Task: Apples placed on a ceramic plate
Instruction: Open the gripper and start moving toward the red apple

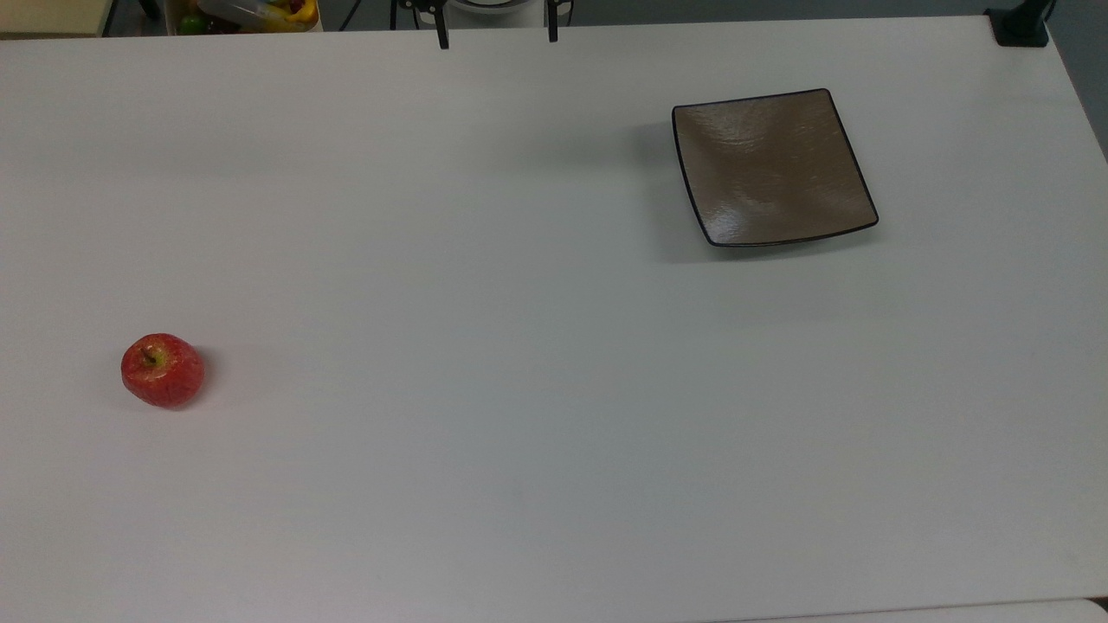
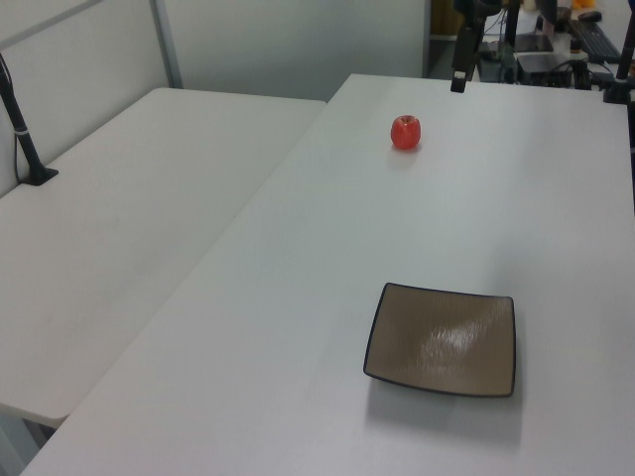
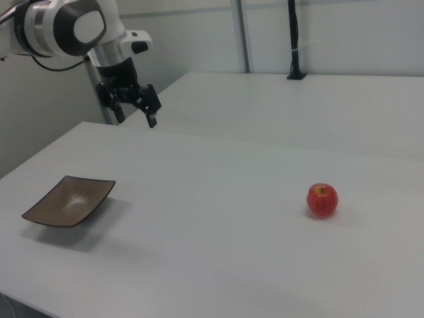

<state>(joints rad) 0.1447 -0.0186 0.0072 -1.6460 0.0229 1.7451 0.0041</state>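
Note:
A small red apple [image 1: 162,370] with a yellow-green patch at its stem sits alone on the white table [image 1: 485,346], toward the top view's left. The apple [image 2: 406,131] [image 3: 322,199] is upright and nothing touches it. The square brownish ceramic plate [image 1: 773,167] [image 2: 443,339] [image 3: 69,200] lies bare toward the top view's right, far from the apple. My gripper [image 1: 498,35] [image 3: 132,109] hangs above the table's far edge in the top view, open with its fingers wide apart and nothing between them, away from both apple and plate.
A bin of colourful items [image 1: 251,13] stands beyond the table at the top view's upper left. A black post base [image 1: 1021,26] is clamped at the upper right corner. A second white table [image 2: 119,228] adjoins on the left view's left.

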